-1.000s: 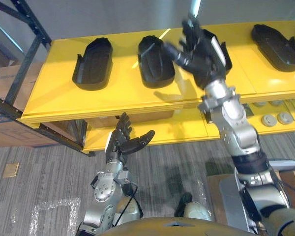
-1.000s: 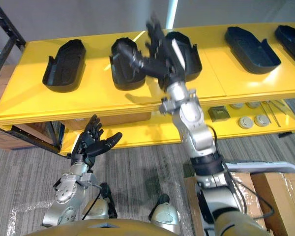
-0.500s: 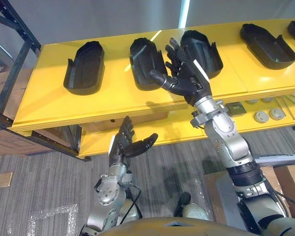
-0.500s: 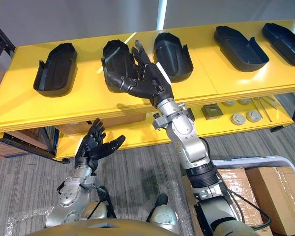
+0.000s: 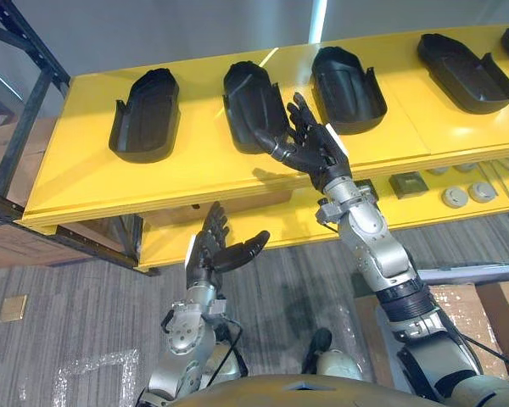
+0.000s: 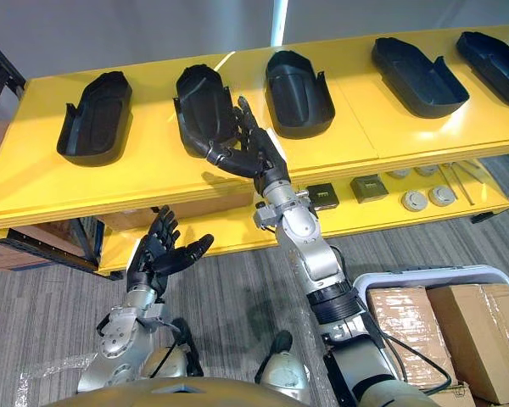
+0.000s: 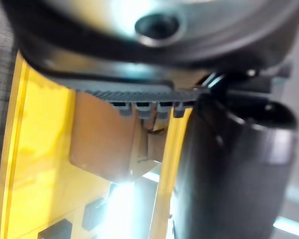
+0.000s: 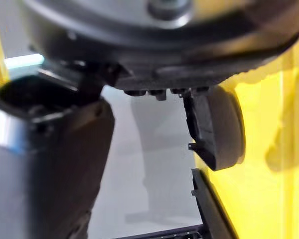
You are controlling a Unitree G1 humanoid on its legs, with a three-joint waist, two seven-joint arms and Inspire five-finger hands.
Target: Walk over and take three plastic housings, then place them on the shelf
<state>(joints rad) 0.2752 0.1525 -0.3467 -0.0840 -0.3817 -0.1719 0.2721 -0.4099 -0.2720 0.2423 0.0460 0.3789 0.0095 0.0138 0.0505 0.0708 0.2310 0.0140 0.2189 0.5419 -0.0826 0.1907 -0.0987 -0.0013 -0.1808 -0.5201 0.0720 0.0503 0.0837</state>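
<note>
My right hand [image 5: 312, 151] hovers empty, fingers spread, over the front edge of the yellow shelf [image 5: 85, 174], just beside the second housing [image 5: 253, 106], which lies hollow-up between the first housing [image 5: 146, 116] and third housing [image 5: 348, 78], apparently already placed; my left hand [image 5: 214, 248] hangs open, empty, below.

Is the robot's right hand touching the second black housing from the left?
Cannot tell. In both eye views the open right hand overlaps the housing's near edge, showing neither contact nor gap.
</note>
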